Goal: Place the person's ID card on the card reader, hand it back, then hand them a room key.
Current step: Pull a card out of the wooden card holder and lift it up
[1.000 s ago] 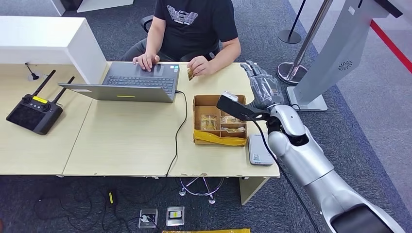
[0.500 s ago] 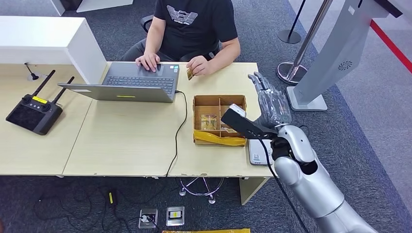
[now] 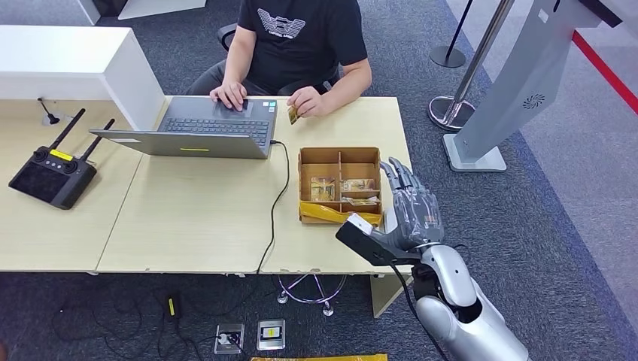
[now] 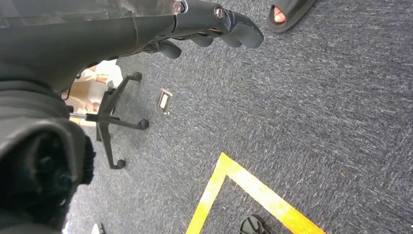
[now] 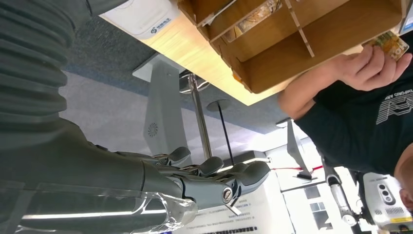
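The person [image 3: 301, 37] sits behind the table and holds a small yellowish card [image 3: 294, 114] in one hand beside the laptop; this card [image 5: 389, 44] also appears in the right wrist view. A cardboard box [image 3: 340, 154] with compartments holds several key cards [image 3: 323, 188]. My right hand [image 3: 411, 209] hovers at the table's near right corner, next to the box, fingers spread and empty. The white card reader [image 5: 141, 17] lies on the table edge under that hand. My left hand [image 4: 214, 24] hangs over the carpet, holding nothing.
An open laptop [image 3: 211, 126] with its cable [image 3: 280, 195] and a black remote controller [image 3: 51, 174] lie on the table [image 3: 188, 226]. A grey kiosk stand [image 3: 519, 83] and stanchion [image 3: 451, 53] stand to the right. A chair base [image 4: 114, 122] and yellow floor tape [image 4: 234, 175] are below.
My right arm has drawn back from the table's far right side to its near right corner, hand still spread and empty. The person's hand with the card stayed put.
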`<action>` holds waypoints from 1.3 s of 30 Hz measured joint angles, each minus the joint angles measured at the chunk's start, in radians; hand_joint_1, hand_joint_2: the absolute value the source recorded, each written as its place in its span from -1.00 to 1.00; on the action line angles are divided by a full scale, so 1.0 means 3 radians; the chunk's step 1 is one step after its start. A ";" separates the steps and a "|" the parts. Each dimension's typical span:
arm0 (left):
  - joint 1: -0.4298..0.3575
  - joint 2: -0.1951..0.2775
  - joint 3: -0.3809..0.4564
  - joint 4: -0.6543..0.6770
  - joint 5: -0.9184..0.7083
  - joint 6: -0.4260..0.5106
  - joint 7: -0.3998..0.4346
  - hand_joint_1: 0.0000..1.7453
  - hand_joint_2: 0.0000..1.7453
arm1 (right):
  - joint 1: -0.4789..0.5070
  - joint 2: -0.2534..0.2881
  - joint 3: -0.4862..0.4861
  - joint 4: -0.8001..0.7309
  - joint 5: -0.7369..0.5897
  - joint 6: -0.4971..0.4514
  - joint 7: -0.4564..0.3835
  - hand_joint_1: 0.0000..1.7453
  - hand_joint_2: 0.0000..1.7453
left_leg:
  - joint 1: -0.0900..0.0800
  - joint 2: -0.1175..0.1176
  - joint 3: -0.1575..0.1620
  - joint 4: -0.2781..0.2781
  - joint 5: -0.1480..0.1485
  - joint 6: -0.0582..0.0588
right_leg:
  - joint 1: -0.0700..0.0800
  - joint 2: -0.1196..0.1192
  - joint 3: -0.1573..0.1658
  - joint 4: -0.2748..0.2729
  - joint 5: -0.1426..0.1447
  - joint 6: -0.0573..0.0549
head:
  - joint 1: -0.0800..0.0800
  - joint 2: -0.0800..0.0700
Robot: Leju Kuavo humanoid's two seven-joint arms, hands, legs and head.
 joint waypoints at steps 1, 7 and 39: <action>0.0000 0.0000 0.0000 0.0000 -0.0002 0.0003 0.0003 -1.00 -1.00 | 0.0009 0.0000 0.0010 0.0029 0.0016 -0.0028 -0.0018 -1.00 1.00 | 0.0000 0.0000 0.0000 0.0000 0.0000 0.0000 | 0.0000 0.0000 0.0000 0.0000 0.0000 0.0000 | 0.0000 0.0000; -0.0003 -0.0006 0.0000 0.0000 -0.0025 0.0028 0.0026 -1.00 -1.00 | 0.0012 0.0068 0.0095 0.0288 0.0297 -0.0240 -0.0209 -1.00 1.00 | 0.0000 0.0000 -0.0003 -0.0001 0.0000 0.0000 | 0.0000 0.0000 0.0000 0.0000 -0.0001 -0.0001 | 0.0000 0.0000; -0.0021 -0.0018 0.0018 0.0000 0.0029 0.0014 0.0018 -1.00 -1.00 | -0.0517 0.0880 0.0045 0.1681 0.1175 -0.0399 -0.0518 -1.00 1.00 | 0.0003 -0.0001 -0.0001 0.0000 0.0002 -0.0002 | 0.0003 -0.0001 0.0000 0.0002 -0.0001 -0.0002 | 0.0001 0.0000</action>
